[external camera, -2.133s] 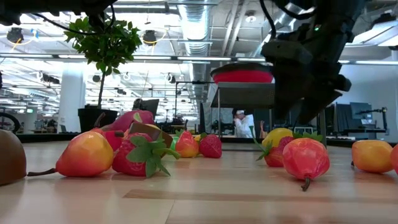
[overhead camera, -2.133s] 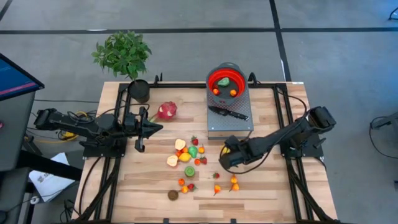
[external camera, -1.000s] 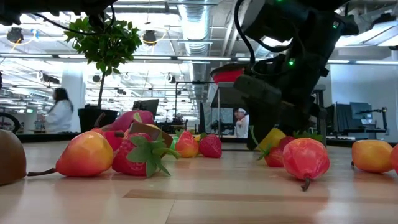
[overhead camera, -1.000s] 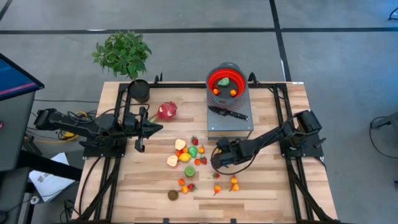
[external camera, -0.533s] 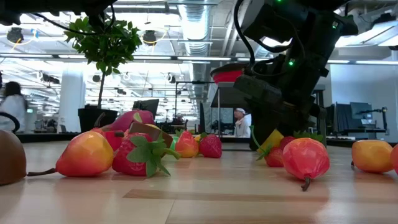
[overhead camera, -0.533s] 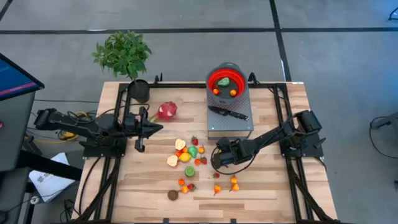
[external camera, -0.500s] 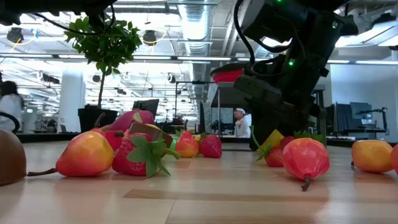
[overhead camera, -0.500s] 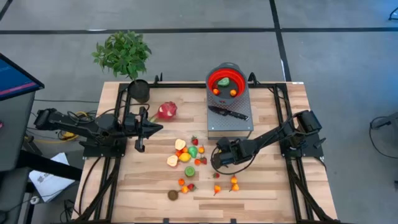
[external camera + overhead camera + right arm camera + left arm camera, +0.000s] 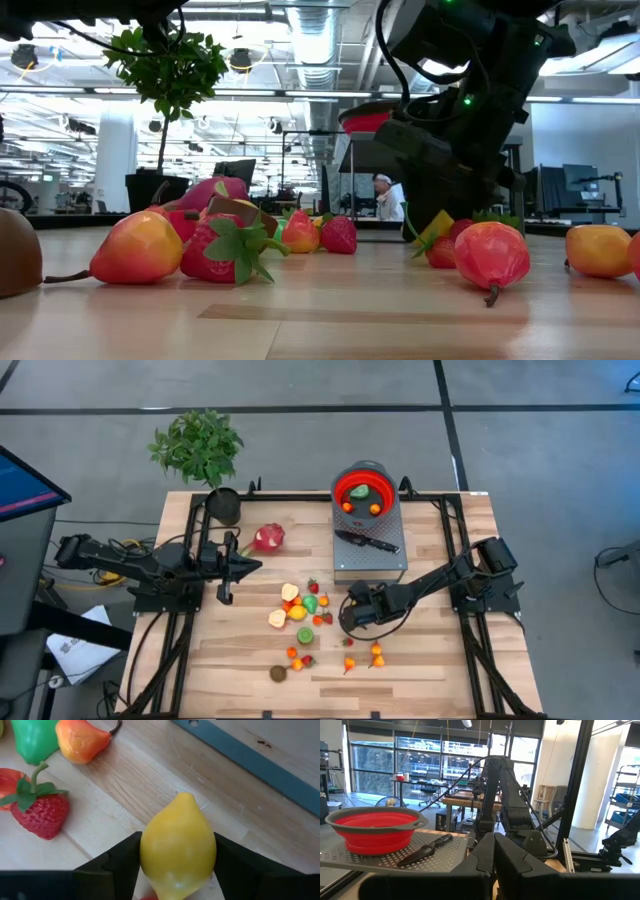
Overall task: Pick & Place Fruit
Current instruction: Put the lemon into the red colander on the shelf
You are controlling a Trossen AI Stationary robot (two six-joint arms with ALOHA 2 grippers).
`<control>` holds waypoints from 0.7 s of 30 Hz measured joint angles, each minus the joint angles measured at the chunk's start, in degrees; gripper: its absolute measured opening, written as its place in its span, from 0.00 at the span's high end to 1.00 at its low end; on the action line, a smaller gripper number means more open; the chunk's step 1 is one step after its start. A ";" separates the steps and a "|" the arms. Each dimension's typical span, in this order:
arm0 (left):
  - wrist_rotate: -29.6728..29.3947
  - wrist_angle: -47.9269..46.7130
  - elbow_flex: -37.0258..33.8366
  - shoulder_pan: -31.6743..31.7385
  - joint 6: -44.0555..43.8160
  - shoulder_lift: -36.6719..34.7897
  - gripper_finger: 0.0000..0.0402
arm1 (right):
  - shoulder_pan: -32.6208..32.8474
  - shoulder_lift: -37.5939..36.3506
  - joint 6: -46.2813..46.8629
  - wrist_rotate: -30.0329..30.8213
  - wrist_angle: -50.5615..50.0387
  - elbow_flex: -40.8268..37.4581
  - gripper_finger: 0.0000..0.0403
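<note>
Small toy fruits (image 9: 305, 605) lie scattered on the middle of the wooden table. The pink dragon fruit (image 9: 268, 538) lies farther back on the left. My right gripper (image 9: 350, 618) points steeply down at the right edge of the cluster, its fingers on either side of a yellow lemon (image 9: 177, 845). A strawberry (image 9: 40, 815), a green fruit (image 9: 32, 737) and an orange-red one (image 9: 82, 740) lie just beyond it. My left gripper (image 9: 250, 566) hovers shut and level over the table's left side, holding nothing. My right gripper has the lemon's two opposite sides (image 9: 145, 852) between its two fingers (image 9: 117, 862), about the lemon's widest part. The fingers come from above, slanting down from the table's right. The lemon's pointed tip (image 9: 184, 796) faces away from the wrist. In the low view the lemon (image 9: 440, 222) sits tilted at table height.
A red bowl (image 9: 363, 490) holding a green and two orange fruits stands on a grey perforated platform (image 9: 345, 565) at the back middle, with a black-handled knife (image 9: 367, 542) in front of it. A potted plant (image 9: 200, 450) stands at the far left corner.
My right gripper came down and toward the table's left to the lemon about two seconds ago. Over the last second both arms have kept still and no fruit has moved.
</note>
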 joint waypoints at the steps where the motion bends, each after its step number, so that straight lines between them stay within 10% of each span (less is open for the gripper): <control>1: 0.00 0.00 0.00 -0.01 0.00 -0.01 0.99 | 0.00 0.00 0.29 0.00 0.03 0.00 0.44; 21: 0.00 0.00 0.00 0.00 0.00 0.00 0.99 | 0.11 -0.02 -0.17 0.00 0.22 0.00 0.46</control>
